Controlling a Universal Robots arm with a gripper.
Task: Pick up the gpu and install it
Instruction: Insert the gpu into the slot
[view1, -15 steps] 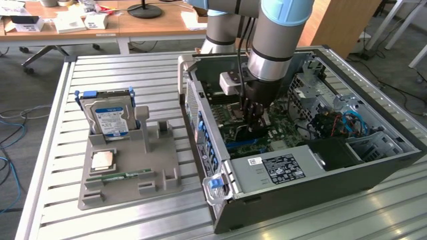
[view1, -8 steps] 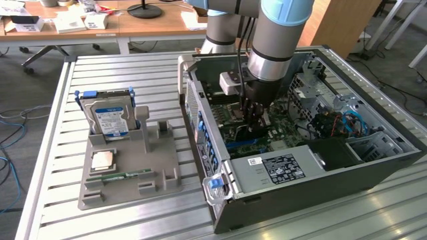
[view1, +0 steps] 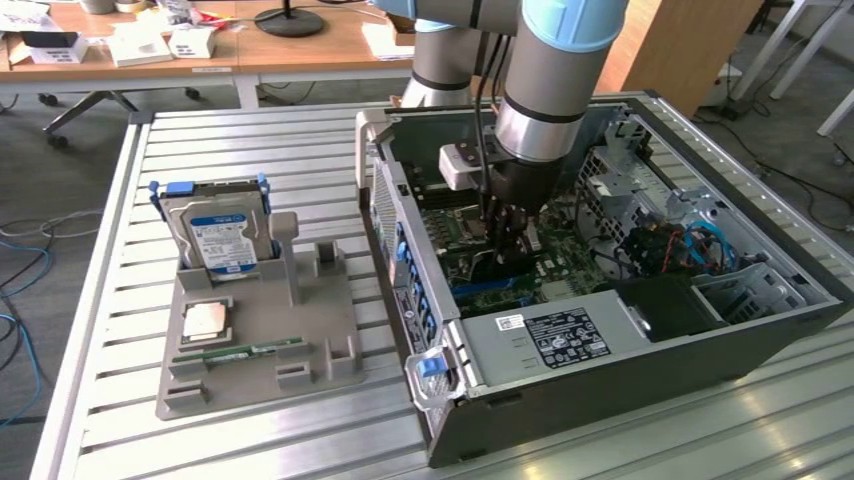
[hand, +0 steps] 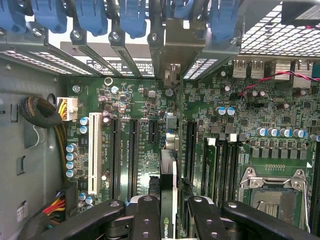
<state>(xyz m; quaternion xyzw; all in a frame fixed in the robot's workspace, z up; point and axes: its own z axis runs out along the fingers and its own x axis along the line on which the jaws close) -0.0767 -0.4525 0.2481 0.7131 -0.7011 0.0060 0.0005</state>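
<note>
The arm (view1: 554, 70) stands steeply over the scene, its grey and pale-blue segments nearly vertical and its wrist (view1: 534, 140) pointing straight down. A pale box (view1: 461, 165) sits on the side of the wrist toward the exterior view's left. The black gripper (view1: 509, 245) hangs below it, aimed downward. In the wrist view its two black fingers (hand: 145, 215) are partly closed, clamped on either side of the gpu (hand: 168, 175), which is held edge-on between them.
</note>
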